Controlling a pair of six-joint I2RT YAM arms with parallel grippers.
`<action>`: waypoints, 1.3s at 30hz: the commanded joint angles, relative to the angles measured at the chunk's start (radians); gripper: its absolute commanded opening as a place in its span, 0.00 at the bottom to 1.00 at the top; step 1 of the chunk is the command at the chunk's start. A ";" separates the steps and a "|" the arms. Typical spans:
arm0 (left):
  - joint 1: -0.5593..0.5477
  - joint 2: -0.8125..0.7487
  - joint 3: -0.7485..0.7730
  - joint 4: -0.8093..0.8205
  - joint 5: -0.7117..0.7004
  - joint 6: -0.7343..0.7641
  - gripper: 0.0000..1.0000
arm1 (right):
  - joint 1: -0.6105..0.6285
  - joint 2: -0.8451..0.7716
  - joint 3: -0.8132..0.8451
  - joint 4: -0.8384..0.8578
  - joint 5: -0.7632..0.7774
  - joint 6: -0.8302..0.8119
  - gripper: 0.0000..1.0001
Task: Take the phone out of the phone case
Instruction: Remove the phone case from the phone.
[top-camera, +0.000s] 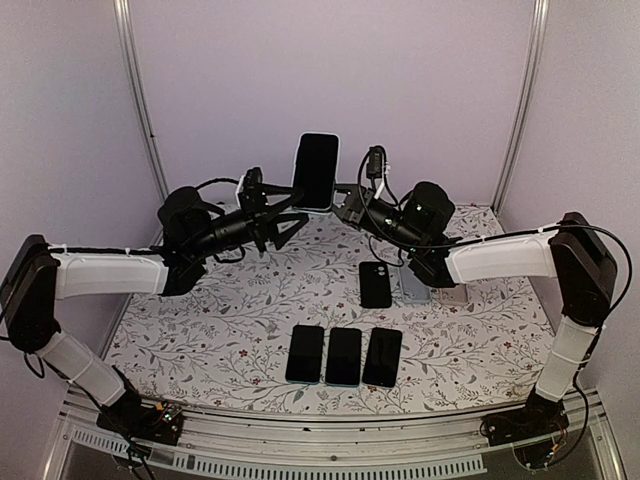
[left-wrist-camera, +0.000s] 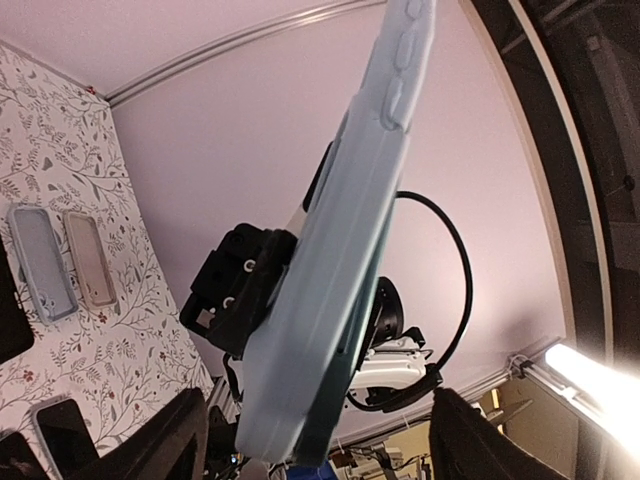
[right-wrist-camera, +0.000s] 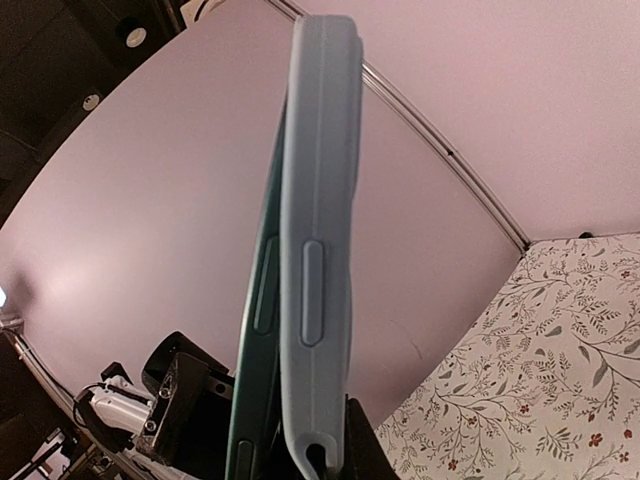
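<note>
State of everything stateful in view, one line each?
Light blue phone case: upright in the air, black-screened phone inside.
Left gripper: open, around the case.
Right gripper: shut on the case's lower edge.
Three dark phones: flat in a row on the floral-patterned table.
Two pale empty cases: lying flat.

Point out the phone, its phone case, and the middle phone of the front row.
phone (top-camera: 316, 168): top view, centre of its dark screen.
phone case (right-wrist-camera: 320, 200): right wrist view, side edge above the button.
middle phone (top-camera: 343, 356): top view, centre of its screen.

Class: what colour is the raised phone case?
Light blue phone case; clearest in the right wrist view.
</note>
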 joint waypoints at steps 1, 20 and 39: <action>0.000 -0.022 0.000 0.050 -0.002 -0.001 0.74 | 0.007 0.005 0.020 0.100 0.003 0.012 0.00; -0.033 -0.026 0.033 0.001 0.072 0.023 0.75 | 0.006 0.037 0.066 0.067 0.011 -0.039 0.00; -0.043 0.031 0.064 -0.001 0.054 0.010 0.75 | 0.006 0.017 0.063 0.070 0.005 -0.031 0.00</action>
